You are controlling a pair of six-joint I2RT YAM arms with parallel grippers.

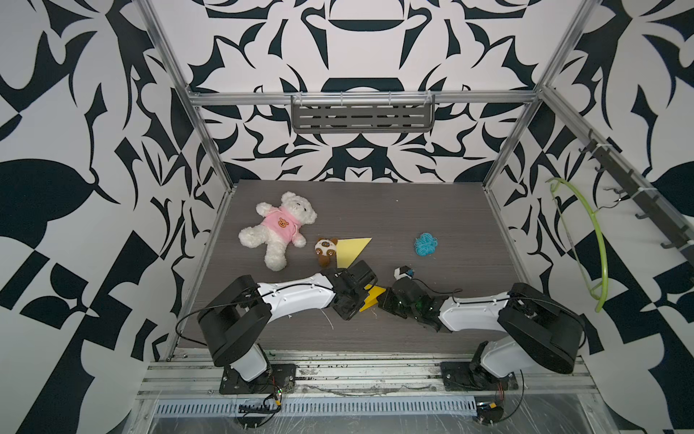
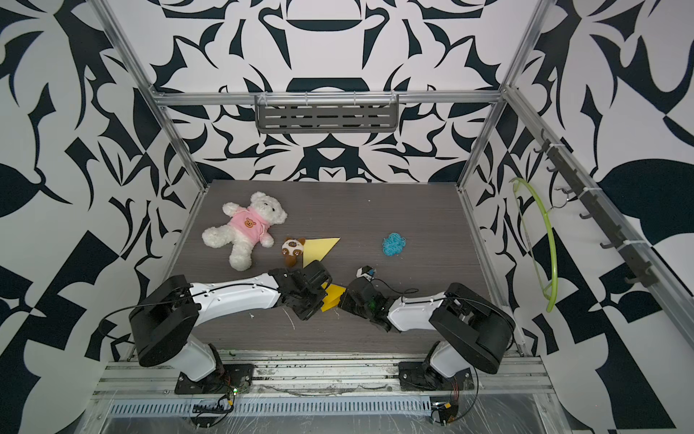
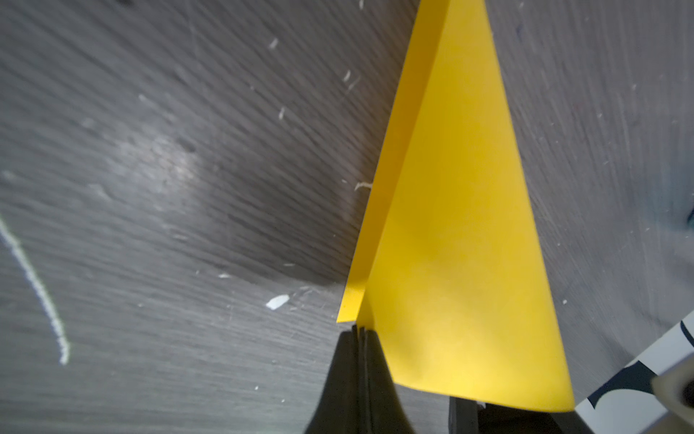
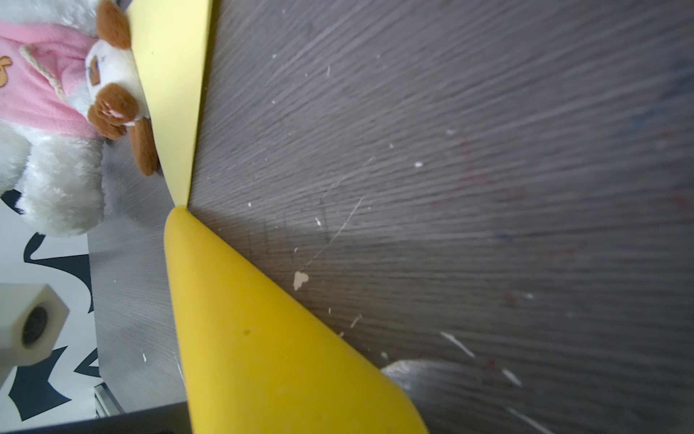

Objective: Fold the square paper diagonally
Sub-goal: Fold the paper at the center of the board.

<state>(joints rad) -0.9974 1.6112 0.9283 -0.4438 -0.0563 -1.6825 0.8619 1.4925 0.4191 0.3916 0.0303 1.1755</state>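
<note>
Near the left edge of the desk lies a white teddy bear in a pink shirt. A small brown-and-white plush sits beside it, against a pale yellow folded triangle. Toward the middle of the front edge, the left gripper is clamped tight on a corner of the yellow paper, which is doubled over on the desk. The right gripper is closed on the sheet's opposite side; the paper hides its fingers in the right wrist view. A blue yarn ball lies toward the right edge.
</note>
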